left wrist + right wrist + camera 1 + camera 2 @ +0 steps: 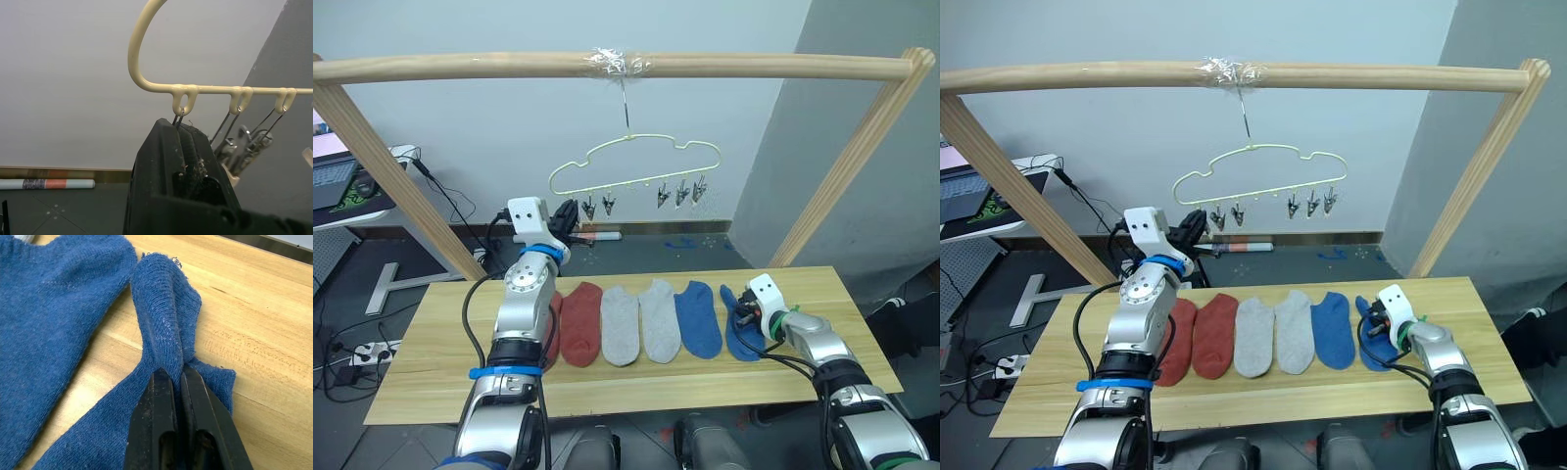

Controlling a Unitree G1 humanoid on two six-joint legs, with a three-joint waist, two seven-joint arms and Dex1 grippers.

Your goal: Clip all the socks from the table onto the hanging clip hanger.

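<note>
Several socks lie in a row on the table (431,382): a rust-red one (580,323), another rust-red one (553,338) partly behind my left arm, two grey ones (619,326) (658,320) and two blue ones (698,318). My right gripper (744,318) is shut on a pinched fold of the rightmost blue sock (164,318), low over the wood. The pale-yellow clip hanger (636,162) hangs from the pole above. My left gripper (180,129) is raised to the hanger's left end and shut on the leftmost clip, just under its loop (185,100). The other clips (663,194) hang free.
A round wooden pole frame (460,67) spans the table, with slanted legs at the left (391,171) and right (847,166). A desk with a laptop (337,181) stands at far left, and cables (352,348) lie on the floor beside the table.
</note>
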